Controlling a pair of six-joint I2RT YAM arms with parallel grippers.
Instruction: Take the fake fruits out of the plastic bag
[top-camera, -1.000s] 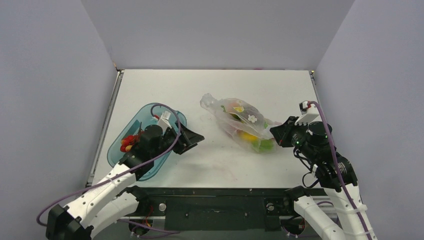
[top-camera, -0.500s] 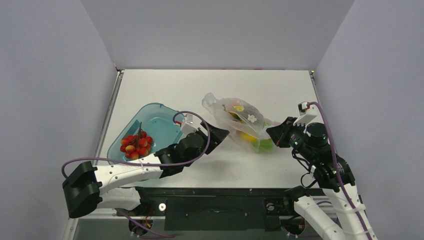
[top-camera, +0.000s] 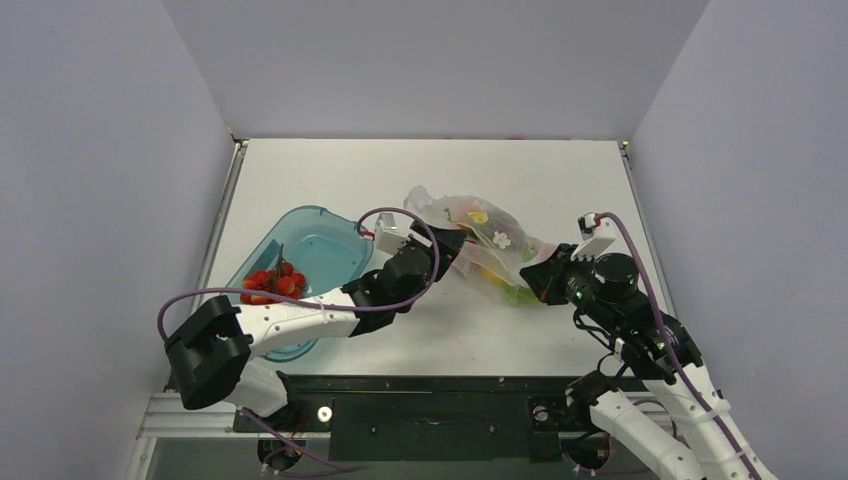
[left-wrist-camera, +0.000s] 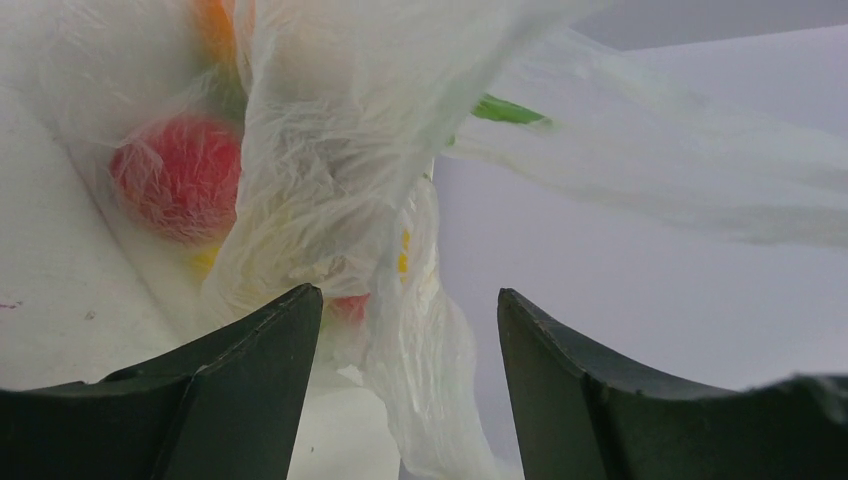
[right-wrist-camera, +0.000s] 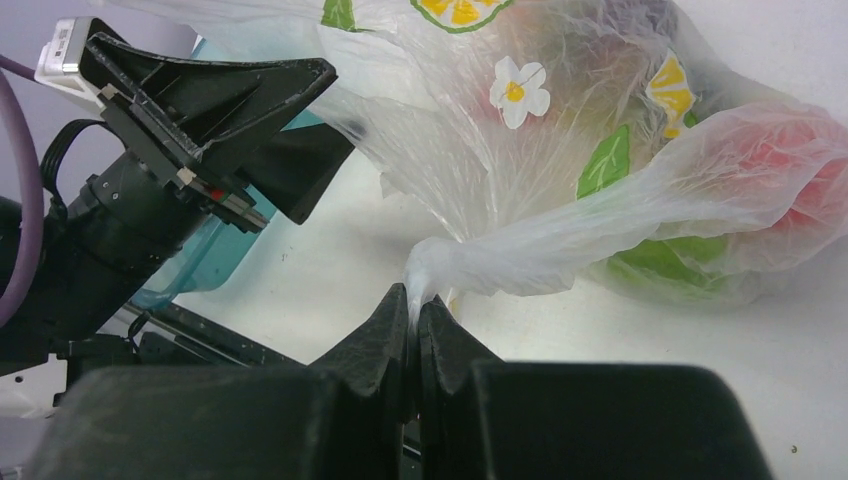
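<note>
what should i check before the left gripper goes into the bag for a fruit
1. Right gripper shut on the plastic bag: ok, pinching a twisted fold.
2. Left gripper open: ok, bag film lies between its jaws.
3. Bag mouth facing the left gripper: cannot tell.
4. Fake fruits inside: ok, a red one shows through the film.
5. Room in the teal tray: ok, berries fill one end.

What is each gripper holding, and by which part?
Right gripper pinches a pulled-out twist of the plastic bag; left gripper is open, holding nothing.
</note>
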